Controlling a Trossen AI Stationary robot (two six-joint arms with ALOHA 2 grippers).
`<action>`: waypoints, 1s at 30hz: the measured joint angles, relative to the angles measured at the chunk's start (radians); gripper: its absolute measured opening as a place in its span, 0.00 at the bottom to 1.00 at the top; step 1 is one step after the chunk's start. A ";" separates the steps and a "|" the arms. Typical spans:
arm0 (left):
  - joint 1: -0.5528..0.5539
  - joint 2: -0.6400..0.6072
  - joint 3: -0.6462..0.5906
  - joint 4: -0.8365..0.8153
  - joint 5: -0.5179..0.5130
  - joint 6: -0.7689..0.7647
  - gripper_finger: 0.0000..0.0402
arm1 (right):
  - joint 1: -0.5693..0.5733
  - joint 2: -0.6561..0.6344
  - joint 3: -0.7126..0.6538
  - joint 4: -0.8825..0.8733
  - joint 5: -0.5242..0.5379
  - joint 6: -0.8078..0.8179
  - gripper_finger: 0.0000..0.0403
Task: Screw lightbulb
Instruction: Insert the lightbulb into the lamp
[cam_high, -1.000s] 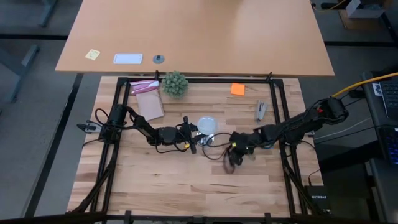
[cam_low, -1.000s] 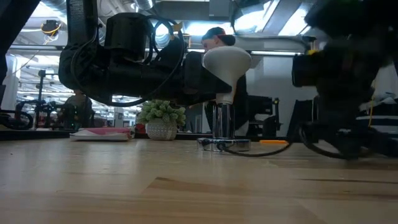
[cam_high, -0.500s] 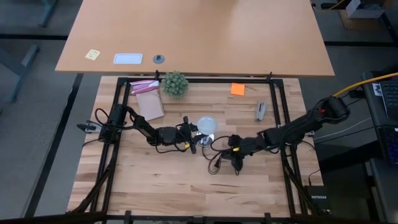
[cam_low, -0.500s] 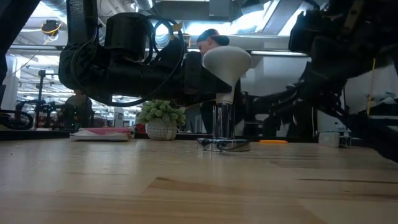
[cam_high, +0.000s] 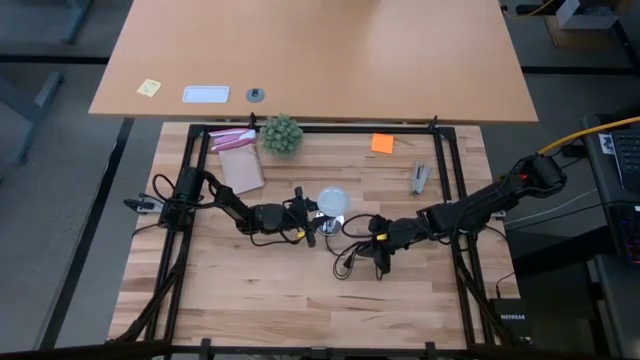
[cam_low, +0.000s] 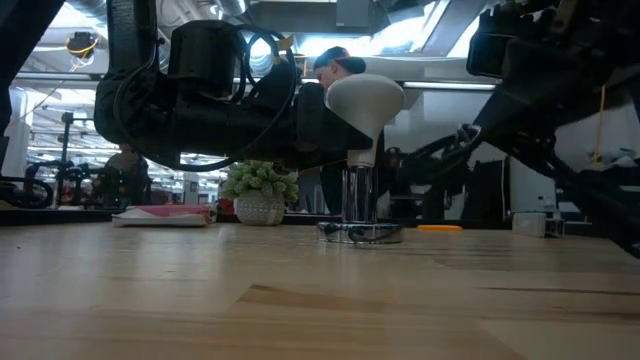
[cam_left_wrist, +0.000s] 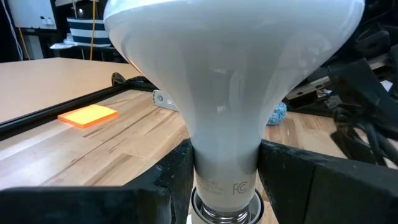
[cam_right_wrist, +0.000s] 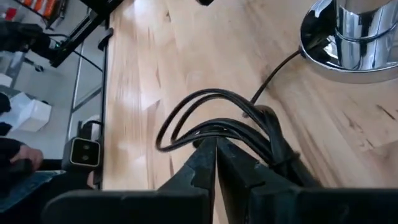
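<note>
Wooden table: mid-frame, the left gripper pinches the neck of the lightbulb, upright over its chrome socket. Right gripper, fingers together, is clamped on looped black cord just lower right. Plant stands above.

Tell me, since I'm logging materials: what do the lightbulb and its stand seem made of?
The lightbulb looks like frosted white glass or plastic: smooth, matte, softly glossy; which one is unclear. Its stand looks like polished chrome metal, showing mirror-like reflections. The table looks like light wood with visible grain.
</note>
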 joint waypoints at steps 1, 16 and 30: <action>0.000 0.000 0.000 0.000 0.000 0.000 0.36 | 0.000 0.000 0.000 -0.003 0.001 -0.004 0.05; 0.000 0.000 0.000 0.000 0.000 0.000 0.36 | 0.000 0.000 0.002 -0.105 0.137 -0.021 0.05; 0.000 0.000 0.000 0.000 0.000 0.000 0.36 | 0.000 0.000 0.001 -0.532 0.138 0.213 0.05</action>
